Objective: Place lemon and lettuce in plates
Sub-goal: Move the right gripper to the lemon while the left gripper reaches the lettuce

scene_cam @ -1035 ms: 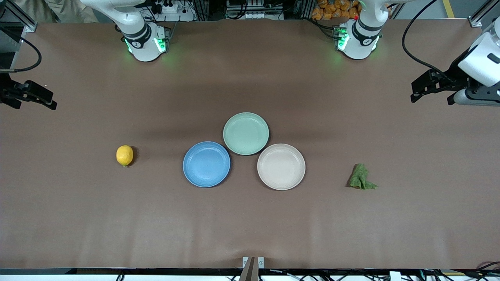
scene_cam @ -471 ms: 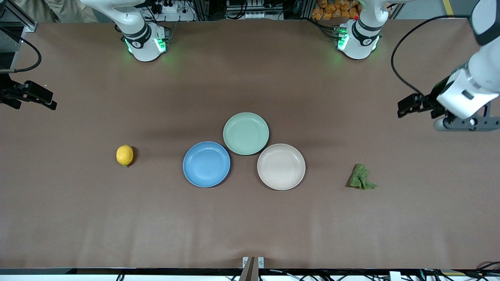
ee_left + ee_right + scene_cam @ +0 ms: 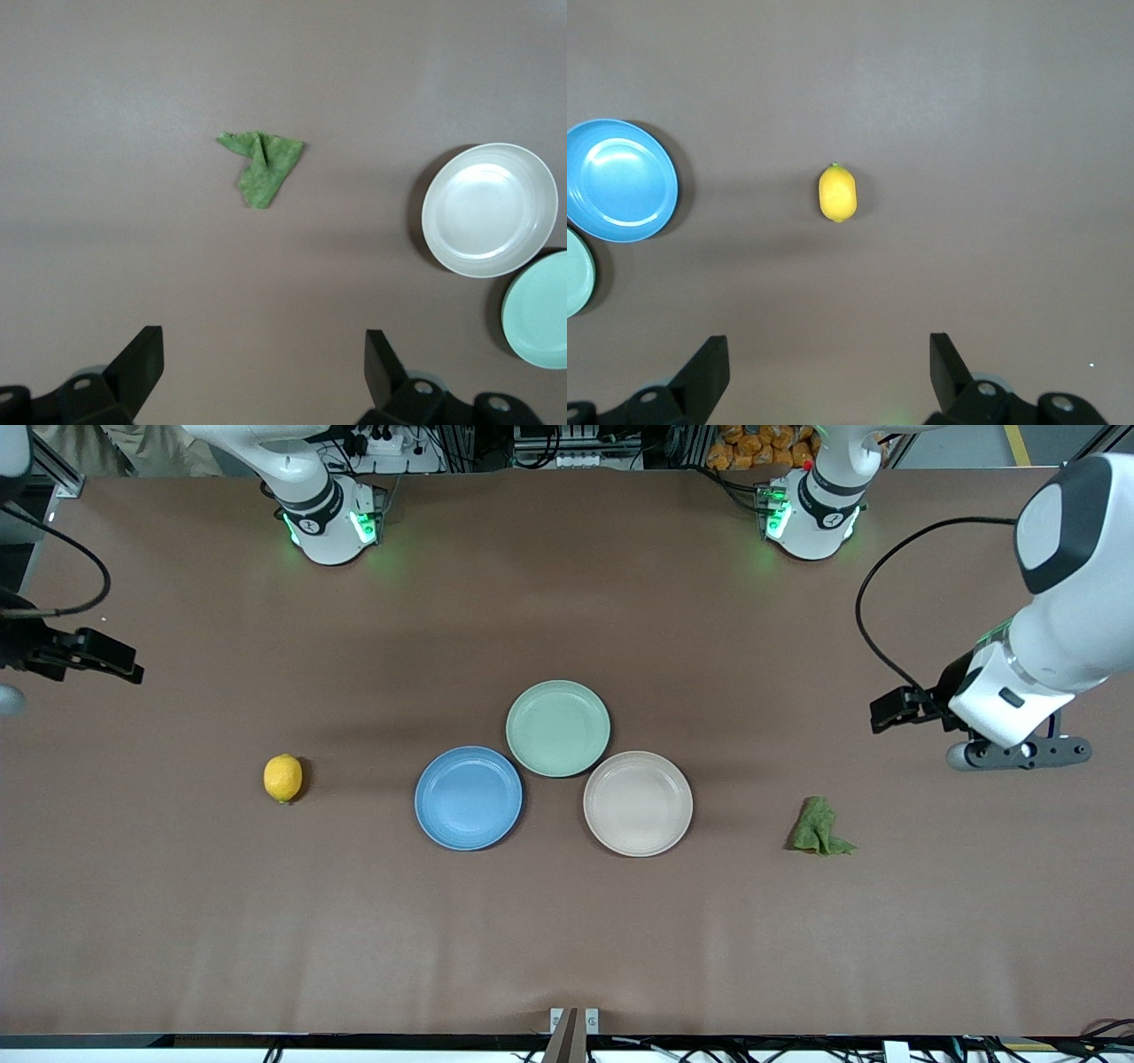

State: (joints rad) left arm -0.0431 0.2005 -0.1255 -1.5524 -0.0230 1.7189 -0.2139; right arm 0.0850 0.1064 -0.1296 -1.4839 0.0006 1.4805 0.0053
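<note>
Now we hover our open left pincer (image 3: pixel 257 372) over bare counter (image 3: pixel 567 939) near the wrinkly dark-green lettuce (image 3: pixel 819 828). Our open right pincer (image 3: pixel 824 372) hangs toward the small yellow lemon (image 3: pixel 283 778). Next, we judge, each must descend.

Three plates huddle mid-table, fruit and leaf apart.
The lemon (image 3: pixel 283 778) lies toward the right arm's end, the lettuce (image 3: pixel 819 828) toward the left arm's, plates (image 3: pixel 469 798) between.

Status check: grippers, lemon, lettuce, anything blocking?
Left gripper and right gripper open, empty. Lemon and lettuce on table. Blue plate, cream plate empty. Nothing blocking.

Yellow lemon (image 3: pixel 283 778), dark-green lettuce (image 3: pixel 819 828), blue plate (image 3: pixel 468 798), cream plate (image 3: pixel 637 803), mint-green plate (image 3: pixel 557 728).
</note>
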